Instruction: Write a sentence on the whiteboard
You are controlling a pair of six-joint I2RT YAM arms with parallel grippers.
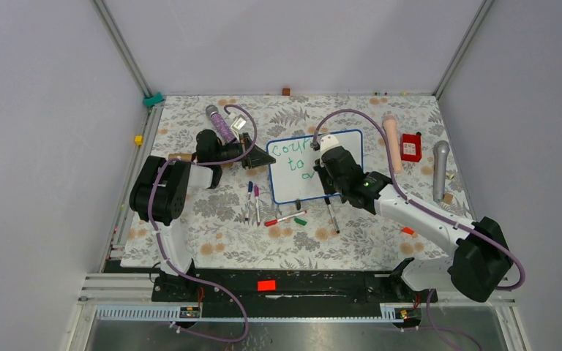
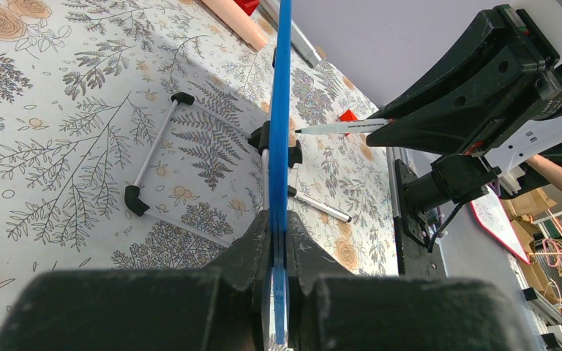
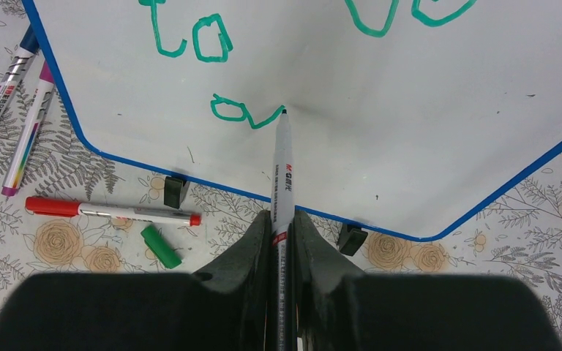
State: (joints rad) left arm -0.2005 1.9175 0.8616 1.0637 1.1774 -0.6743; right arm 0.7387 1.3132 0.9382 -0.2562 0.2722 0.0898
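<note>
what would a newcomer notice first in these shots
The whiteboard in the middle of the floral table stands out, with green writing begun across it. The right tool is shut on a marker whose tip touches the board at the end of the last green stroke. The left tool pinches the board's blue edge on the left arm's side.

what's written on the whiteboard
On the whiteboard, green writing: "to", then "ov" at the marker tip. The top line begins "cour"; from above, the right gripper hides the rest.
</note>
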